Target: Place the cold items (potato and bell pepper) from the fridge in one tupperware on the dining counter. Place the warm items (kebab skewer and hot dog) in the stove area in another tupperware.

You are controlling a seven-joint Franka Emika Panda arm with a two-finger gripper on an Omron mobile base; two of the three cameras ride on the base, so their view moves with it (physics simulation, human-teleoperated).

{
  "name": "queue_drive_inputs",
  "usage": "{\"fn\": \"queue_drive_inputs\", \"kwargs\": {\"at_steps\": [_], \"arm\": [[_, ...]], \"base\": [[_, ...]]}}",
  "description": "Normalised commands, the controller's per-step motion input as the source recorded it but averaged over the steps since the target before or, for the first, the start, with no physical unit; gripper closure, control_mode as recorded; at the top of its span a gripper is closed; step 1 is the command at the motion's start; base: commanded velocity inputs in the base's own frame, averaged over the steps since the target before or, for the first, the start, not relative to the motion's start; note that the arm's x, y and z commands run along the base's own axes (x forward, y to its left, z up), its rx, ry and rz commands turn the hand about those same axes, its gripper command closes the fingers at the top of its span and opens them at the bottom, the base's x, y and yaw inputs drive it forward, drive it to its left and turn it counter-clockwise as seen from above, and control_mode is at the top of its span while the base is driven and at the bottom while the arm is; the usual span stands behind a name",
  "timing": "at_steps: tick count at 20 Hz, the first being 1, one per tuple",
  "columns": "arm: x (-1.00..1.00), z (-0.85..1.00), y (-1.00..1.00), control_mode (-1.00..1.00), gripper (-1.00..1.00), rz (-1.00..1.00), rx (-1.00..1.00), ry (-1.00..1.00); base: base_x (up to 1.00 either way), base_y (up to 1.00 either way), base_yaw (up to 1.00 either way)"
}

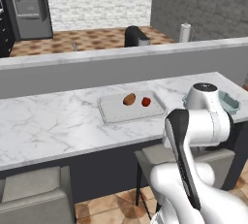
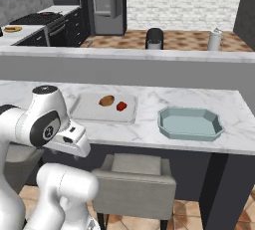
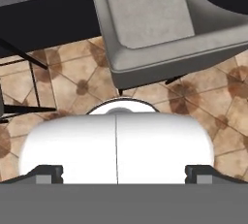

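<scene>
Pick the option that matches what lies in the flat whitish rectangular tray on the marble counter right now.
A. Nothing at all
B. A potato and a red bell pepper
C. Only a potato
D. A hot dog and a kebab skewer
B: the tray holds the orange-brown potato and, just beside it, the small red bell pepper; the teal container sits empty.

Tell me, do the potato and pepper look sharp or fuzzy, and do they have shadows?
Left base view: the potato and bell pepper look soft and slightly fuzzy on the tray. Right base view: the same, with only faint shadows beneath them; lighting is flat and glare-free.
</scene>
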Motion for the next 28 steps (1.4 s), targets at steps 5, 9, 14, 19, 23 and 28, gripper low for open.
{"fn": "queue_drive_inputs", "kwargs": {"at_steps": [5,9,14,19,23,28], "arm": [[0.0,0.0,0.0,1.0,-1.0,0.0,0.0,0.0],[0.0,0.0,0.0,1.0,-1.0,0.0,0.0,0.0],[0.0,0.0,0.0,1.0,-1.0,0.0,0.0,0.0],[0.0,0.0,0.0,1.0,-1.0,0.0,0.0,0.0],[0.0,0.0,0.0,1.0,-1.0,0.0,0.0,0.0],[0.0,0.0,0.0,1.0,-1.0,0.0,0.0,0.0]], "base": [[-0.34,-0.03,0.0],[-0.36,-0.43,0.0],[0.04,-0.81,0.0],[0.18,-1.0,0.0],[0.14,-1.0,0.02],[0.19,-1.0,0.01]]}}
